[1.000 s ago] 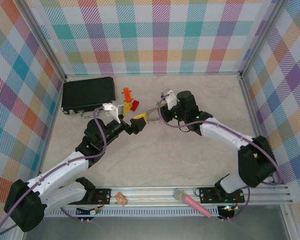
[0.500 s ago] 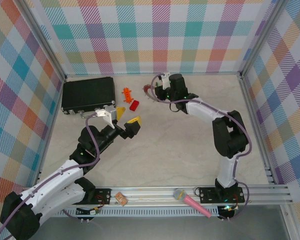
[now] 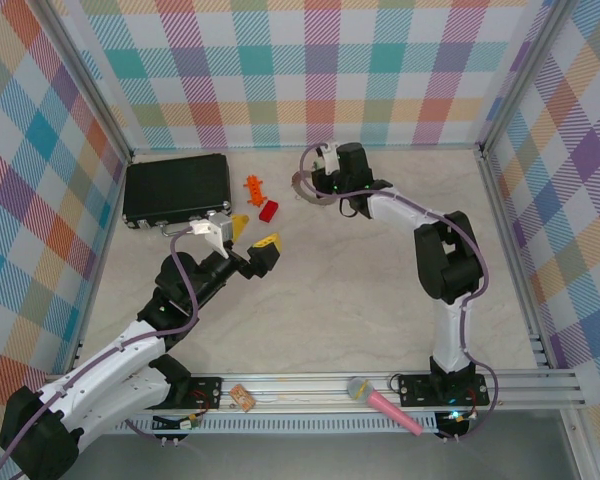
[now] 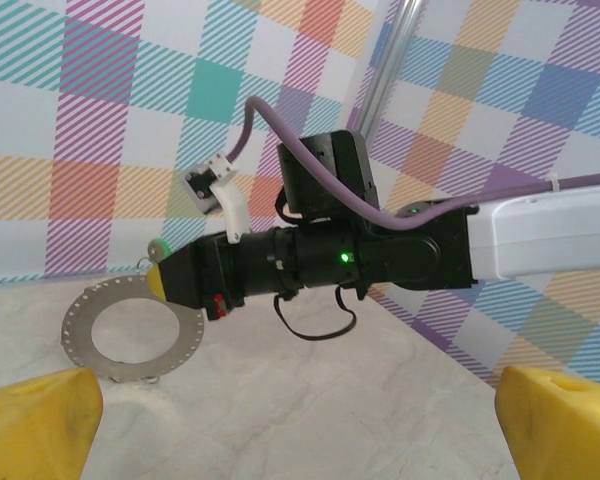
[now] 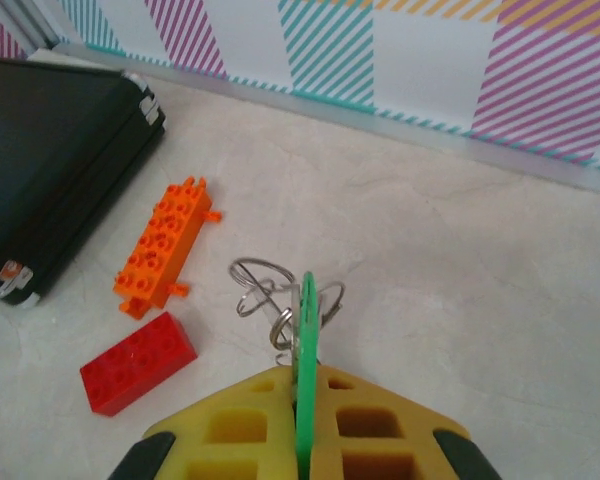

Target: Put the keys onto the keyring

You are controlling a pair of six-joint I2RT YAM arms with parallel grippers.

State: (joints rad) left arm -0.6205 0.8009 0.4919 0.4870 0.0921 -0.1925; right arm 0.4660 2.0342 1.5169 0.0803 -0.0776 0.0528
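Top external camera sat high behind the arm bases [image 3: 430, 385], looking down, far off. Left wrist camera looked level at the black right gripper [image 4: 158, 283]. Right wrist camera tilted down, close (red rectangular plastic block [image 5: 138, 362] shared with top).

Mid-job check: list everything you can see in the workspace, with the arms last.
keyring: one, silver-grey, held near the back wall by the right gripper.
key: one, green head, at the same fingertips.
wire loops: a few, silver, beside the key.
case: one, black, far left corner.
orange toy piece: one, orange, right of the case.
red block: one, red, beside the orange piece.
microphone: one, pink, on the near rail.
brown item: one, on the near rail, too small to identify.
left gripper: yellow fingers, open, empty.
right gripper: yellow fingers, shut on the keyring.
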